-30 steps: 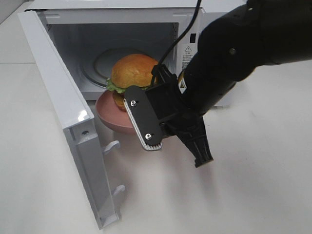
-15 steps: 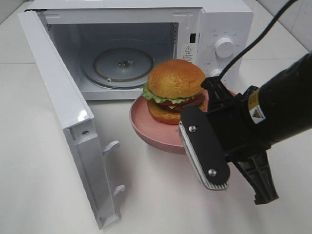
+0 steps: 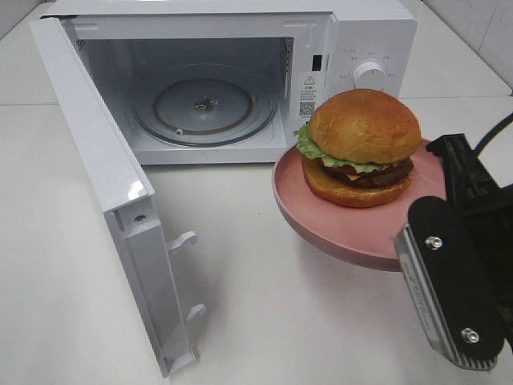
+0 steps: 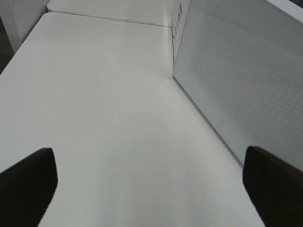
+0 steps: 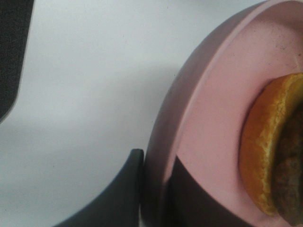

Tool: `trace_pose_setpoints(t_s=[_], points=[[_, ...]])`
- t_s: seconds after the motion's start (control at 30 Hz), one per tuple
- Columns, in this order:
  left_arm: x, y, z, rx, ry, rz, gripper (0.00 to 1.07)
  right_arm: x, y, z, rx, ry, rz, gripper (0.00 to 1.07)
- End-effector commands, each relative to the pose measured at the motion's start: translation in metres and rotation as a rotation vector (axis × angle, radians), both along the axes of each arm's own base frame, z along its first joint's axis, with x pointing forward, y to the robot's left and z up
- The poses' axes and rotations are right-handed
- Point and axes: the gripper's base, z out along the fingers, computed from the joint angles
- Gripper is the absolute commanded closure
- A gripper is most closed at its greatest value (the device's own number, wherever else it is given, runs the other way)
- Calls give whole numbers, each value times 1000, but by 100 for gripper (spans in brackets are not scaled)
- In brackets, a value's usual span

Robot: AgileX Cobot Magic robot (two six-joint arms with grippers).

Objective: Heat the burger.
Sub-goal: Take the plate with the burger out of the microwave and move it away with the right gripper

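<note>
- 1 burger [image 3: 362, 148] sits on a pink plate [image 3: 321, 215], its domed bun on top, green lettuce sticking out on the side toward the microwave, and a dark patty with a bit of yellow cheese showing under it.
- The plate is held up off the white tabletop [image 3: 80, 297], slightly tilted, in front of the microwave's control panel and outside the cooking space.
- The right claw [image 5: 154, 189] is closed on the plate's rim: in the right wrist view 1 dark finger [image 5: 120, 194] lies against the outside of the rim and another dark part rests on the inside, with the burger's bottom bun just beyond it.
- In the high view the right arm comes in from the lower right corner, and its black plate with 2 screws [image 3: 445, 289] stands just beside the near edge of the pink plate.
- The microwave [image 3: 353, 32] stands at the back of the tabletop with its door [image 3: 104, 184] swung wide open to the left.
- Inside, the round glass tray [image 3: 204, 108] is bare, with its small hub visible at the centre.
- A white knob [image 3: 369, 74] shows on the panel, just above the bun from this angle.
- The left claw [image 4: 151, 177] is open, its 2 dark fingertips [image 4: 28, 175] well apart at the lower corners of the left wrist view, holding nothing.
- That view shows bare white tabletop and, to one side, the dotted outer face of the open door.
</note>
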Motion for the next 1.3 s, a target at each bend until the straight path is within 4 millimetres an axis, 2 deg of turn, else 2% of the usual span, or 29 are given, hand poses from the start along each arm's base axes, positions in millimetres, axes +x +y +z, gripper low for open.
trace_pose_setpoints(t_s=[0.03,0.13,0.2,0.3,0.4,0.47,0.73,0.8,0.9,1.17,1.3], points=[[-1,0,0,-3,-8,1,6,-9,-13,8,36,-82,-16,106],[-1,0,0,-3,-8,1,6,-11,-16,8,34,-87,-25,106],[-1,0,0,-3,-8,1,6,-20,-29,6,33,-78,-88,106],[-1,0,0,-3,-8,1,6,-24,-36,7,43,-68,-143,106],[-1,0,0,-3,-8,1,6,-25,-37,7,42,-62,-159,106],[-1,0,0,-3,-8,1,6,-28,-45,4,15,-19,-250,106],[-1,0,0,-3,-8,1,6,-28,-53,3,6,1,-382,105],[-1,0,0,-3,-8,1,6,-26,-55,4,39,-11,-473,105],[-1,0,0,-3,-8,1,6,-25,-56,5,49,-13,-499,105],[-1,0,0,-3,-8,1,6,-18,-62,10,158,-96,-699,104],[-1,0,0,-3,-8,1,6,-14,-62,7,141,-98,-750,104]])
